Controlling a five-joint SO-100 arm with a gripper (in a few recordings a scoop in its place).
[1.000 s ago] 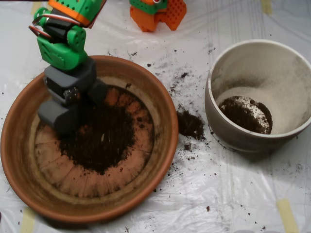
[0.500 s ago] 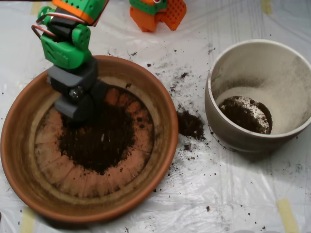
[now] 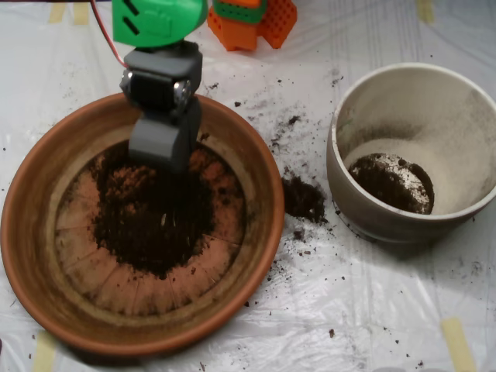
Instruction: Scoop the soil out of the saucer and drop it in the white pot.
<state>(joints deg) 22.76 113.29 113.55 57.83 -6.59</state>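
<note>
Under everything lies a clear plastic sheet [image 3: 387,310], wrinkled and shiny, spread over a pale tabletop. Strips of tan tape [image 3: 459,345] hold it: one far to the lower right of the scoop [image 3: 160,147], another [image 3: 44,353] below and left of it, another [image 3: 425,10] far to its upper right, and short bits [image 3: 68,11] above and left of it. An orange and green block [image 3: 252,19] stands just up and right of the scoop, at the top edge.
</note>
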